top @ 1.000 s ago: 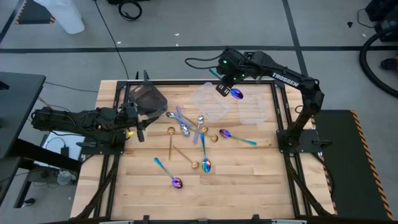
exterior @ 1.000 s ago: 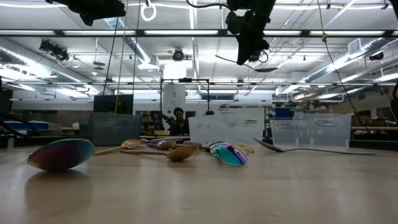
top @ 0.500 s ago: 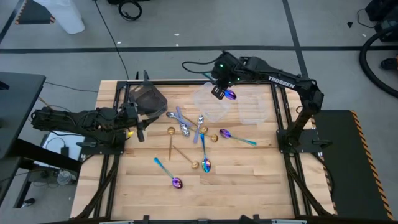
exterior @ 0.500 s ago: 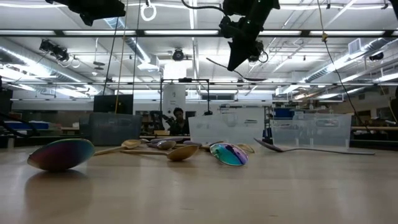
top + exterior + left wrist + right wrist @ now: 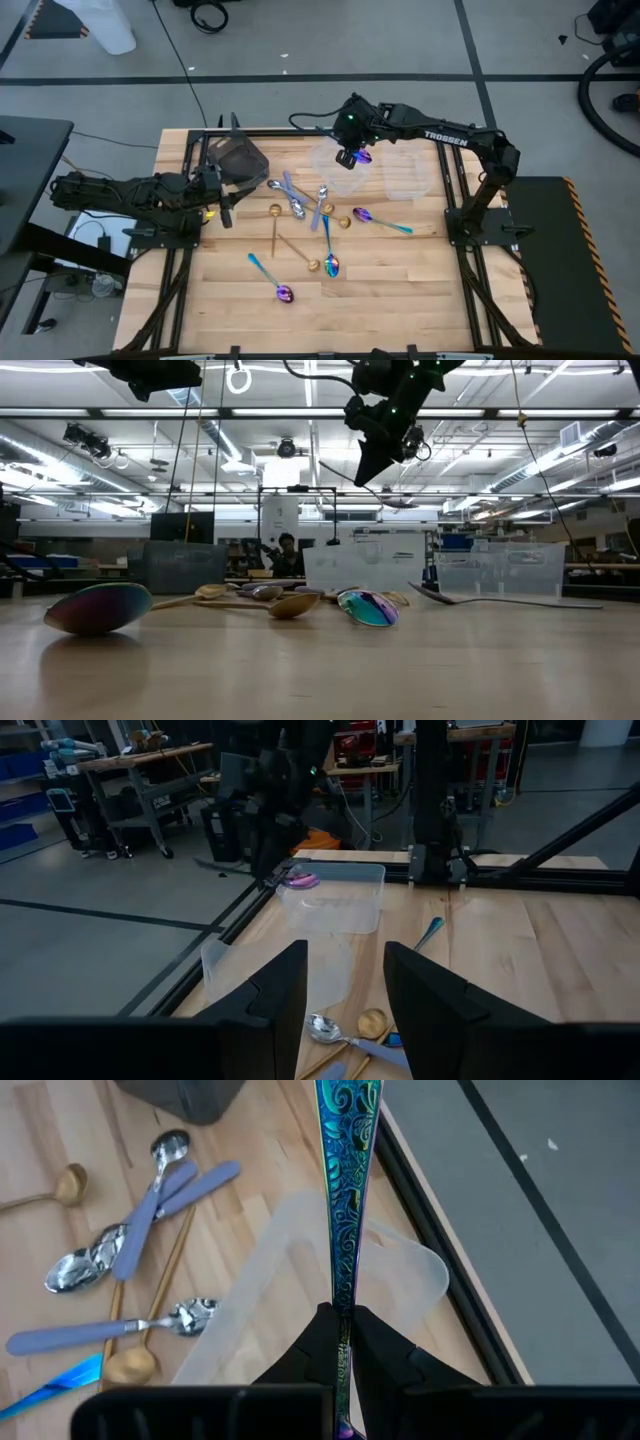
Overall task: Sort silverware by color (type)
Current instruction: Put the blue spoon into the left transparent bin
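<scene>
Item: iridescent spoon (image 5: 347, 1170), slim metal with an embossed blue-purple handle, which we find pinched edge-on between the closed fingers of the right gripper (image 5: 349, 157) and carried above the clear tub (image 5: 341, 166) at the far side of the table (image 5: 400, 300); its bowl (image 5: 301, 879) shows over that tub in the left wrist view. We judge it light, rigid and slick, so a narrow pinch low on the handle may let it pivot; we would take hold nearer the balance point, where handle meets bowl. The remaining silverware (image 5: 305, 225) lies loose at mid-table, gold, silver and iridescent pieces crossing and touching one another, with one iridescent spoon (image 5: 284, 292) apart toward the near edge and another (image 5: 380, 220) to the right of the pile; these lie flat and offer little edge to grasp, and we expect overlapped pieces to drag their neighbours. The left gripper (image 5: 228, 208) waits at the table's left side beside the dark tub (image 5: 240, 158), fingers parted and holding nothing. Not determinable: the gripped end of the held spoon, hidden by the fingers; how high the spoon hangs above the tub; an exact count of the piled pieces, several being overlapped.
</scene>
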